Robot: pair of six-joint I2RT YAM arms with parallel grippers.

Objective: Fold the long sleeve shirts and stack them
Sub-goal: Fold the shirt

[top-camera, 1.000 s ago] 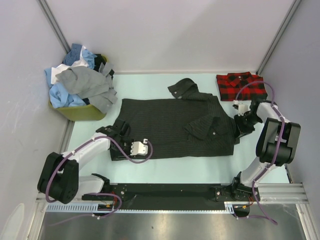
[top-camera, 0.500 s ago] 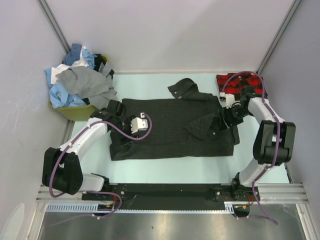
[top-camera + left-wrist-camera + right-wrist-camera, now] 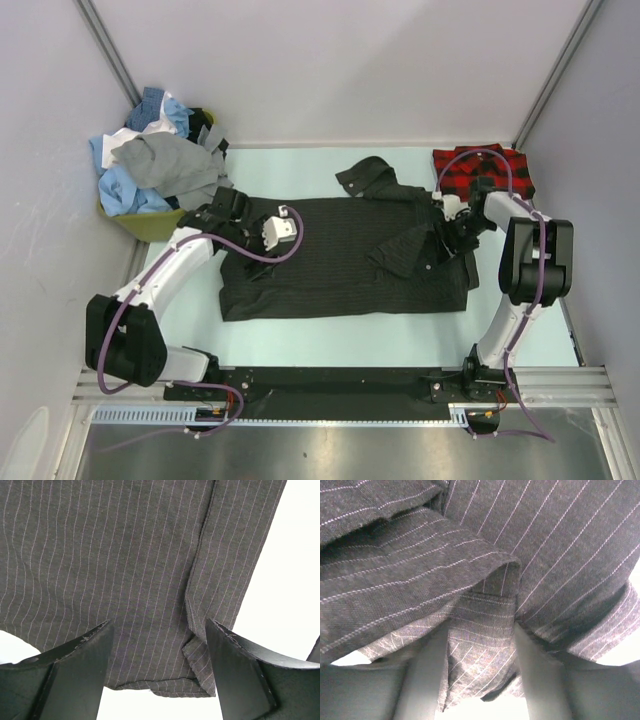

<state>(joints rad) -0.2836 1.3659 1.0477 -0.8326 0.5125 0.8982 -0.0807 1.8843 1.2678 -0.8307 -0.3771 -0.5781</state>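
2 arms are reaching over 1 charcoal pinstriped shirt (image 3: 340, 270), which is lying spread flat across the middle of the pale counter (image 3: 330, 335) with its collar (image 3: 365, 178) pointing to the right. The left tool (image 3: 159, 625) is pointing down at the shirt's left part. Its fingers (image 3: 75, 670) are standing wide apart with nothing gripped between them. Beneath it, the left wrist view is showing a seam and a hemmed edge of the cloth, with bare counter beyond. The right tool (image 3: 479, 630) is sitting at the shirt's right part, by a folded-over flap (image 3: 410, 250) carrying a pale button. Its fingers are spread too, and a rumpled fold of pinstriped cloth is lying between them without being visibly squeezed. 1 red-and-black plaid shirt (image 3: 478, 172) is resting folded in the back right corner, just behind the right arm. Several more shirts (image 3: 150, 165), blue, white and grey, are spilling out of an olive-yellow bin (image 3: 150, 228) at the back left.
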